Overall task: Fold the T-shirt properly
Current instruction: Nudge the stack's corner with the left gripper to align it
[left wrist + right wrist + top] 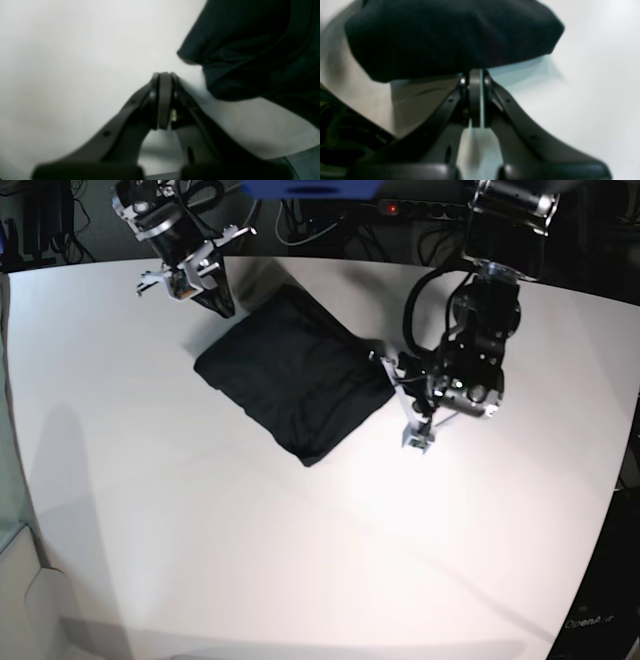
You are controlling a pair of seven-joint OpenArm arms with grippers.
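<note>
White bench [300, 560] bearing the T-shirt [295, 375], folded into a compact rectangle near its centre. Left end effector [163, 75] beside the shirt's edge, fingers together, empty; right end effector [475, 72] likewise pressed together, empty.

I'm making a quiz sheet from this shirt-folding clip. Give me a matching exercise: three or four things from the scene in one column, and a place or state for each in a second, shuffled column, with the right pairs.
Things:
1. dark charcoal soft knit T-shirt
2. left gripper
3. right gripper
4. white table

Places or states:
A. shut, at the bundle's edge, base view upper left
B. bare and pale under everything
C. folded into a compact bundle at mid-table
D. shut, beside the bundle's edge, base view right

Pairs: 1-C, 2-D, 3-A, 4-B
</note>
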